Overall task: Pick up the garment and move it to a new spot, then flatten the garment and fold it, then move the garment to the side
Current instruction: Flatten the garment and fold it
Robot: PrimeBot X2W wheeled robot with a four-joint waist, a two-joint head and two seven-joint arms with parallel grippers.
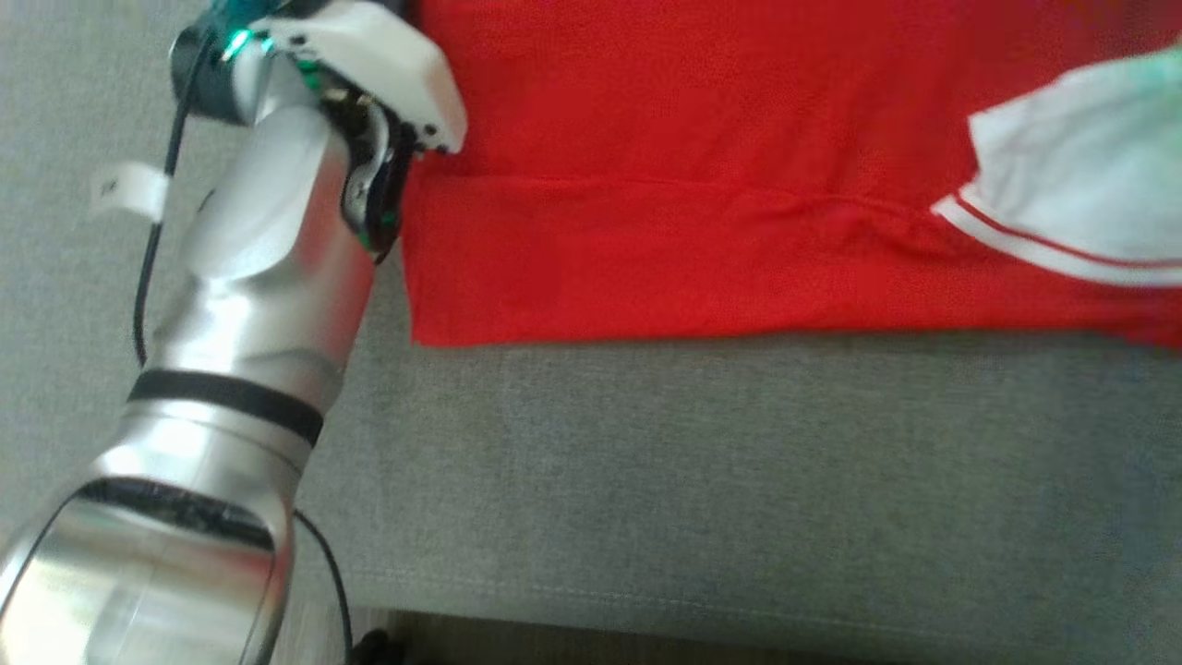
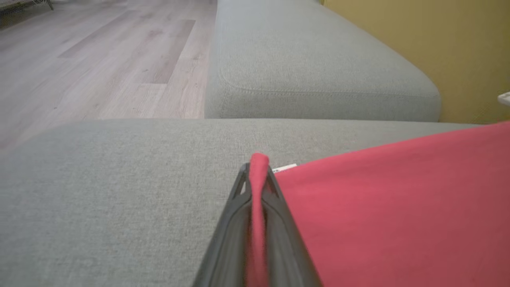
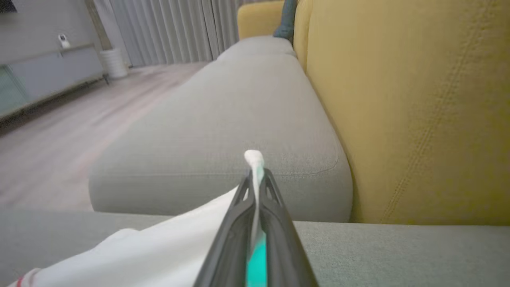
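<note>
Shirt (image 1: 702, 185) lies spread on the gray sofa (image 1: 739, 462). It is red, with 1 white sleeve (image 1: 1080, 194) at the right. The left gripper (image 2: 258, 172) is pressed together on the shirt's red left edge, and a bit of cloth sticks out past the tips. The right gripper (image 3: 255, 175) pinches the white sleeve the same way. I think this is the flatten step, with both sides held. Next, the 2 arms should pull apart gently, low over the seat, so the bumps go away and no cloth slips out.
</note>
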